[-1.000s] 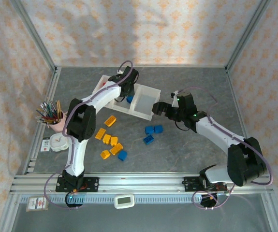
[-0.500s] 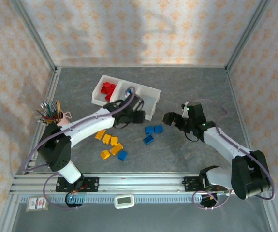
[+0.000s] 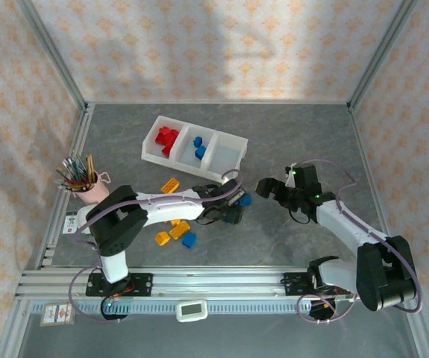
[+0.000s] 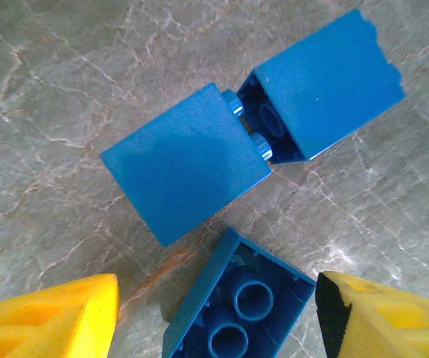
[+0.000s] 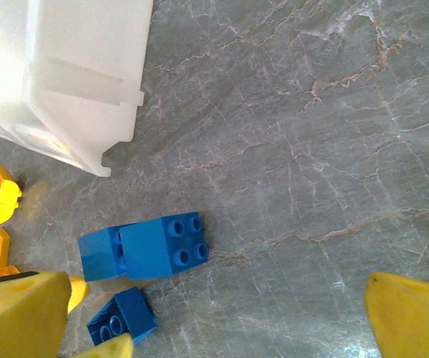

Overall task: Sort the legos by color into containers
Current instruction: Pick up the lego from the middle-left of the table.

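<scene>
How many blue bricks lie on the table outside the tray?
4 blue bricks: three clustered under the left gripper, one beside the yellow bricks. The arm may hide more.

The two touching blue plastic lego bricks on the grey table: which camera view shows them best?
The left wrist view: the two touching blue plastic lego bricks appear large and sharp, with studs clear. The right wrist view shows them whole but smaller. The top view shows a small blue patch beside the left gripper.
</scene>
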Controlling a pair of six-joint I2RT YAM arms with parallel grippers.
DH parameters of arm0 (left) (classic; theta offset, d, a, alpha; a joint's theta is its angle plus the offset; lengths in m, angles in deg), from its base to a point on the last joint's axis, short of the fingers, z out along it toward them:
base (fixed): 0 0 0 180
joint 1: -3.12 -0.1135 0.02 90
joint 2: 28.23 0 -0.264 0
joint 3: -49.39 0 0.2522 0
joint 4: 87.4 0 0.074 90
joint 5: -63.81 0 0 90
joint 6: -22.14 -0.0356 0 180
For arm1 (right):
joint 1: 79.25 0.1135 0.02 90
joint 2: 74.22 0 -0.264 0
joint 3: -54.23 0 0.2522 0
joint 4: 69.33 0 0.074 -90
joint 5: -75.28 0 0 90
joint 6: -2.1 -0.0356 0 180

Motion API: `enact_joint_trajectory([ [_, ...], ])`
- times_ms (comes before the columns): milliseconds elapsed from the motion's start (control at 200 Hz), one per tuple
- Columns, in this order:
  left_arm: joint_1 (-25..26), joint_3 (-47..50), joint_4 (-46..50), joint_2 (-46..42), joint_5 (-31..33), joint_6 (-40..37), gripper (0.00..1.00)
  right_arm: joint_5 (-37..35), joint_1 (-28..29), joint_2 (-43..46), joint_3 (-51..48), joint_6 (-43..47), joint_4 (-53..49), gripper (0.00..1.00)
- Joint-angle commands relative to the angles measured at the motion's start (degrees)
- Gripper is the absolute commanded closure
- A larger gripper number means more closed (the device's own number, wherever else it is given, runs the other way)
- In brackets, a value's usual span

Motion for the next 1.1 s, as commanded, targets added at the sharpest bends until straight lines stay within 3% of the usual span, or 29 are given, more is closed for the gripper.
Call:
enact_joint_trajectory([
  [0,-0.10,-1.56,-1.61,1.68,3.33,-1.40,0.27,0.02,-0.28,0.29,-0.46,-0.26,1.38,0.00],
  [275,1.09,-1.40,-2.45,4.28,2.33,-0.68,0.41,0.70,-0.32,-1.97,0.04,-0.13,1.79,0.00],
  [576,1.23,1.21,-1.29,2.65,3.33,0.85,0.63,0.99,-0.31,-2.26,0.13,-0.06,2.10,0.00],
  [766,1.30,0.91,1.66,0.36,3.74,0.94,0.71,2.61,-0.27,-0.90,2.18,2.56,0.39,0.00],
  [971,0.67,1.94,3.81,-8.73,6.18,0.50,0.73,2.44,0.92,-0.30,6.20,4.63,-2.74,0.00],
  [1091,-3.11,-0.19,7.57,-12.99,9.39,-1.02,0.73,1.82,3.70,-0.44,8.61,3.58,-2.25,0.00],
])
